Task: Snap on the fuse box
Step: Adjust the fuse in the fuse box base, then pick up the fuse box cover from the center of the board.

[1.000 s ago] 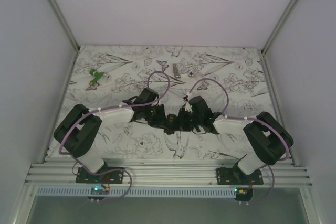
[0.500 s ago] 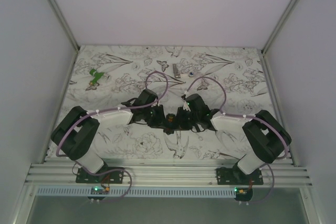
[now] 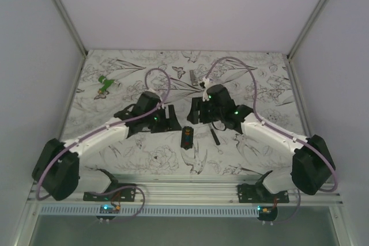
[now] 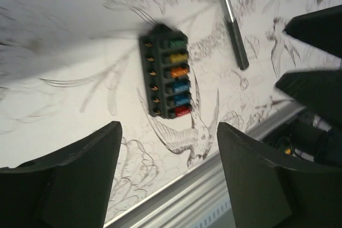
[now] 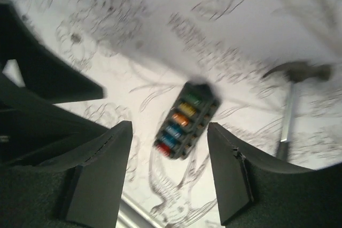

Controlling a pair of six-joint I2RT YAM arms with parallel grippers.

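Observation:
The fuse box (image 3: 186, 138) lies free on the patterned table, a small black box with a row of coloured fuses showing on its upper face. In the left wrist view the fuse box (image 4: 163, 73) lies beyond my left gripper (image 4: 168, 132), which is open with nothing between its fingers. The right wrist view has the fuse box (image 5: 184, 118) below my right gripper (image 5: 169, 129), also open and holding nothing. From above, the left gripper (image 3: 168, 120) and right gripper (image 3: 195, 111) hang just behind the box, on either side.
A black-handled hammer (image 3: 214, 136) lies right of the box, its metal shaft (image 4: 232, 22) and head (image 5: 296, 70) in the wrist views. A small grey metal piece (image 3: 194, 78) and a green object (image 3: 105, 83) lie farther back. An aluminium rail (image 3: 184, 188) runs along the near edge.
Both grippers were together over the fuse box, narrowly set. They have opened, lifted and drawn back and apart, and the box now lies uncovered on the table.

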